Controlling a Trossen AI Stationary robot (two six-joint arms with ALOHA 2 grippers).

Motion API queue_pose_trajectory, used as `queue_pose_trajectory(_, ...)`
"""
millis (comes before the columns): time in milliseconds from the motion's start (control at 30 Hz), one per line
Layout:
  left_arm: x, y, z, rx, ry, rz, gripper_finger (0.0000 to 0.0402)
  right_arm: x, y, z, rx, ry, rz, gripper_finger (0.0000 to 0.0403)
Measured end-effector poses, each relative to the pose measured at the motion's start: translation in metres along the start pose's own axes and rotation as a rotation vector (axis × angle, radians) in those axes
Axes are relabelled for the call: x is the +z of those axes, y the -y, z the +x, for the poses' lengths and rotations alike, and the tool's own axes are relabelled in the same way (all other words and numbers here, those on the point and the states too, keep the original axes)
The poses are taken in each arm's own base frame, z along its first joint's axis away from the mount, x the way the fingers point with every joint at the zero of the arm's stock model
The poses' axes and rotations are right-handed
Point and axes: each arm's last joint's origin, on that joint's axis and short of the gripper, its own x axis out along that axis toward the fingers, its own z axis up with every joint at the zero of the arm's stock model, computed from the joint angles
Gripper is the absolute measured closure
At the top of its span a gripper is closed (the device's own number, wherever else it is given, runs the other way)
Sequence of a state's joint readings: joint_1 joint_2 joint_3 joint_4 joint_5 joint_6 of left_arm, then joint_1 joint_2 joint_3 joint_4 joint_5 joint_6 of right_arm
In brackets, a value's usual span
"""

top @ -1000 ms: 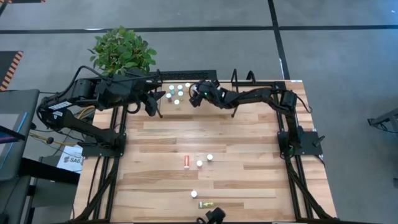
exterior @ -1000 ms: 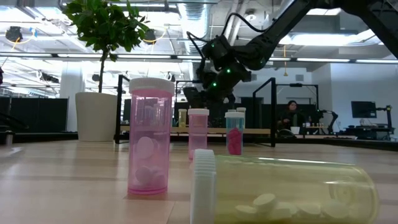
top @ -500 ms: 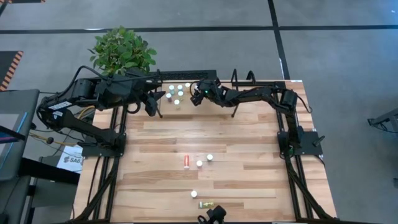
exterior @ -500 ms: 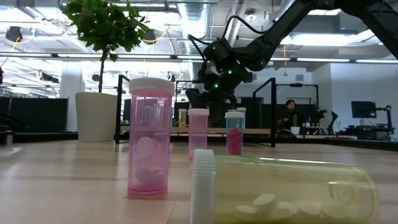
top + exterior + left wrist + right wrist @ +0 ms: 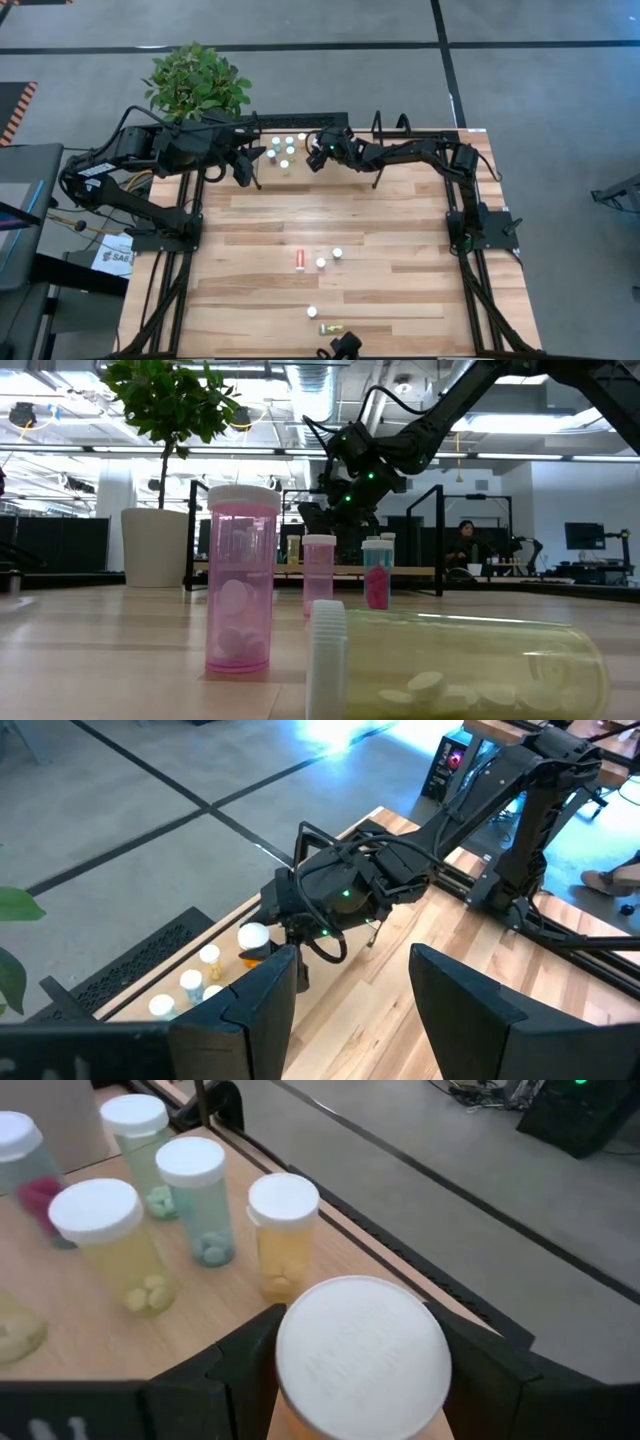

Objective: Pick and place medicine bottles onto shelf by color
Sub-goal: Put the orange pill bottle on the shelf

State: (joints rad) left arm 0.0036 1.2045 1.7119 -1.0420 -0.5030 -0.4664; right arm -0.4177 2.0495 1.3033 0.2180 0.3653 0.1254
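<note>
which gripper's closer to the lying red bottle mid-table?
Right, narrowly. The right gripper is at the far edge by the shelved bottles, closed around a large white-capped bottle. The left gripper is open, farther off to the left of the red bottle.

Even overhead light, soft shadows; ceiling strip lights (image 5: 520,422) glare above the lying yellow bottle (image 5: 455,665), which looks blurred up close.

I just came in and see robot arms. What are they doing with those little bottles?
They are sorting medicine bottles. The right hand grips a big white-capped bottle over the shelf at the table's far edge, where several bottles already stand. The left hand waits open nearby. A few more bottles are left on the table.
</note>
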Motion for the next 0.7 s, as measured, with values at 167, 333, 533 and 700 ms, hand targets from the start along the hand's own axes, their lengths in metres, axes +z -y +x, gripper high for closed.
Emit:
queue_pose_trajectory(167, 0.0000, -0.0001, -0.0001, 0.000, 0.000, -0.001, 0.0219, -0.0003, -0.0028, -0.0010, 0.006, 0.000, -0.003, 0.0154)
queue_pose_trajectory(333, 0.0000, -0.0001, -0.0001, 0.000, 0.000, -0.001, 0.0219, 0.0002, -0.0049, -0.0018, 0.011, 0.008, -0.003, 0.0154)
queue_pose_trajectory(533, 0.0000, 0.0000, -0.0002, 0.000, 0.000, -0.001, 0.0219, -0.0015, -0.0049, -0.0018, 0.010, -0.008, -0.012, 0.0154)
queue_pose_trajectory(700, 0.0000, 0.0000, -0.0001, 0.000, 0.000, -0.013, 0.0219, -0.0035, -0.0049, -0.0019, 0.017, -0.029, -0.019, 0.0153)
